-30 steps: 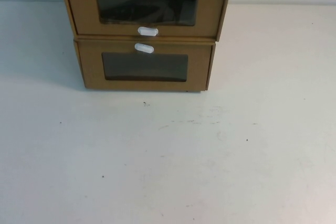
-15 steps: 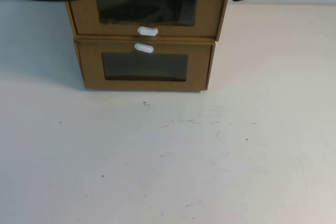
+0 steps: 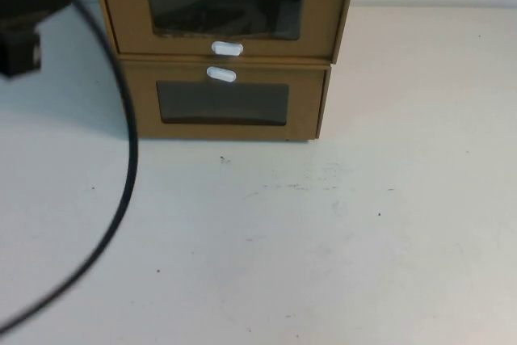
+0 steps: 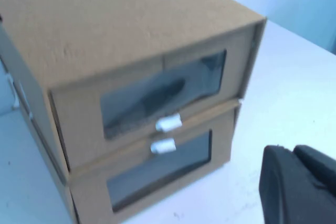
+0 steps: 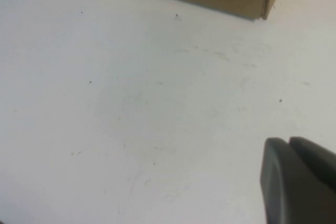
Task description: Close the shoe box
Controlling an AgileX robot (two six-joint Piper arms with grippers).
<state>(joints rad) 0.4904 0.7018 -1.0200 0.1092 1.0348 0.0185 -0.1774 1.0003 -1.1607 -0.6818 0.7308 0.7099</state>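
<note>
Leftward now, left end effector [image 4: 299, 187] overhangs white table [image 3: 323, 224]; right end effector [image 5: 299, 182] too.

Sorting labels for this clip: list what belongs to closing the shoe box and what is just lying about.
Job: upper shoe box; its white pull tab; left hand, off to the boxes' left; right hand, over bare table in front.
Lying about: lower twin box; black cable.
</note>
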